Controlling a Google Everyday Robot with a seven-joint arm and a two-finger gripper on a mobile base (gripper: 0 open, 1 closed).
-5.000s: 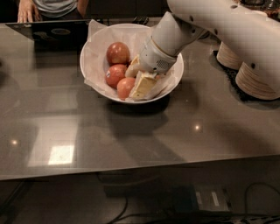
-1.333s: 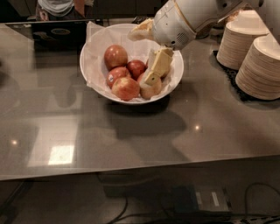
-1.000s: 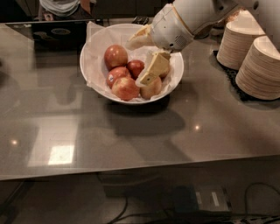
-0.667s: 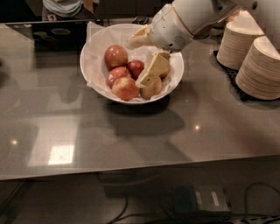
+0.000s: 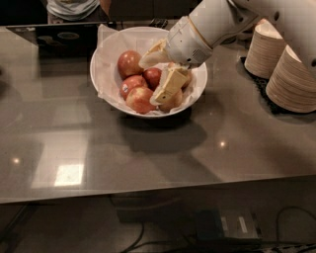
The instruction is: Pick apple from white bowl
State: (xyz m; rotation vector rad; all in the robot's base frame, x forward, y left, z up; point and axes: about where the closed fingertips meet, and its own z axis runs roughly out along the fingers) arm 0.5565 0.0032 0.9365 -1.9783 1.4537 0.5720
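Observation:
The white bowl [image 5: 101,81], lined with crinkled white paper, stands at the back middle of the grey table. Several apples lie in it. The apple [image 5: 132,85], deep red with a small pale spot, sits left of centre. A bigger red one [image 5: 129,63] lies behind it, a mottled one [image 5: 140,99] in front and a small dark one [image 5: 152,76] to its right. My gripper [image 5: 149,82] hangs open over the bowl's middle, reaching in from the right. One finger [image 5: 150,57] is over the back apples and the other finger [image 5: 168,88] is over a partly hidden apple [image 5: 174,102].
Two stacks of pale disposable bowls [image 5: 292,79] stand on a black mat at the right edge, close to my arm. A person [image 5: 74,7] stands behind the table and a dark flat device [image 5: 54,34] lies at the back left. The table's front edge runs across the lower frame.
Five seconds ago the gripper sat low in the bowl's right side, covering the small dark apple. It has since risen with its fingers spread. Over the last second it has moved down a little.

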